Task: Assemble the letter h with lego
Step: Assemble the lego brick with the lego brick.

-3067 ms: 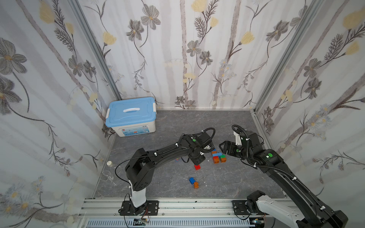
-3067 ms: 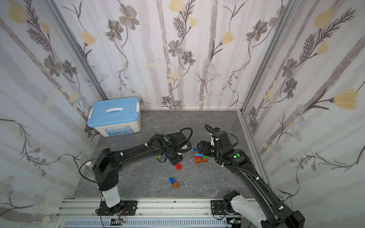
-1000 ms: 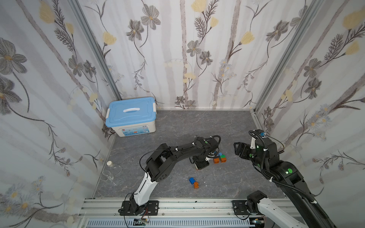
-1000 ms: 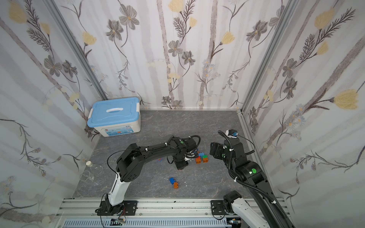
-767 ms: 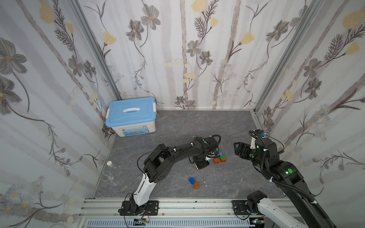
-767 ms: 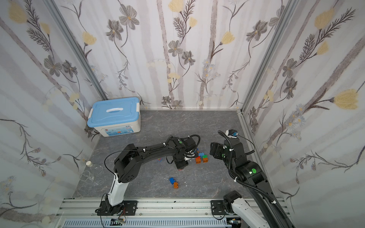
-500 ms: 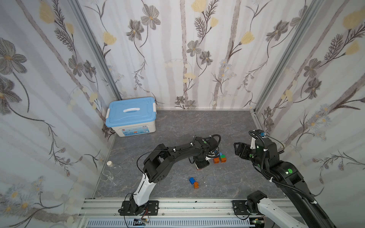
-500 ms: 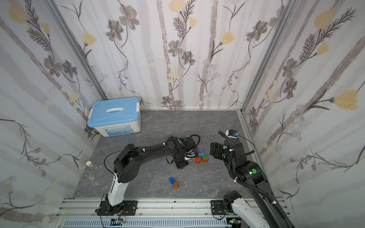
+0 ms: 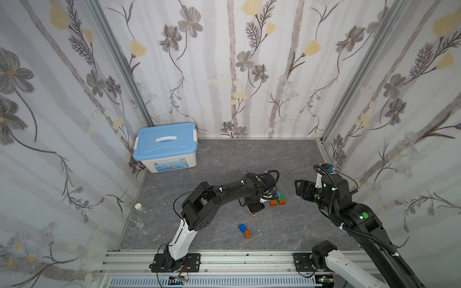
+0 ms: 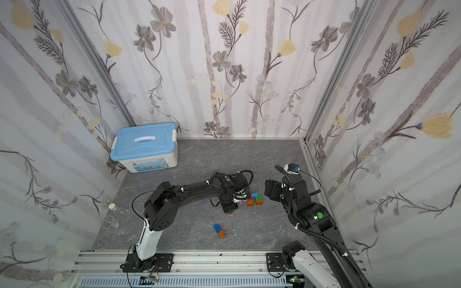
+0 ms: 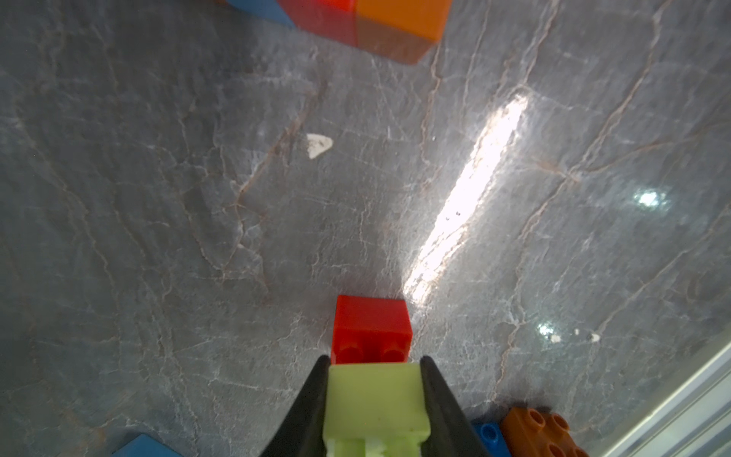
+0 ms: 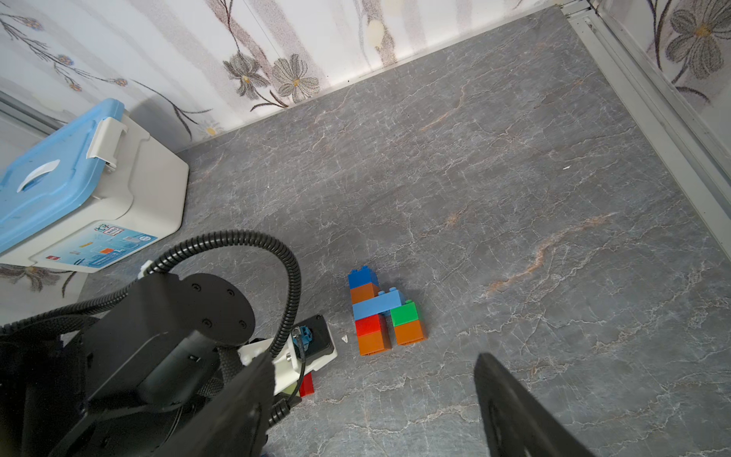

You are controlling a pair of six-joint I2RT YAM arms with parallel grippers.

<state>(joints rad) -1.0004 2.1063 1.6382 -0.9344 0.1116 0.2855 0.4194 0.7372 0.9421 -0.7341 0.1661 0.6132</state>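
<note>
Lime plastic is showing inside the left hand, which is pointing steeply down at the middle of the grey tabletop and clenching a lime lego brick right beside a red brick lying there; whether the two are touching is unclear. The right hand is hovering released, jaws wide, to the right of the flat lego cluster of blue, orange, light-blue, red and green bricks. A blue-and-orange pair is lying nearer.
</note>
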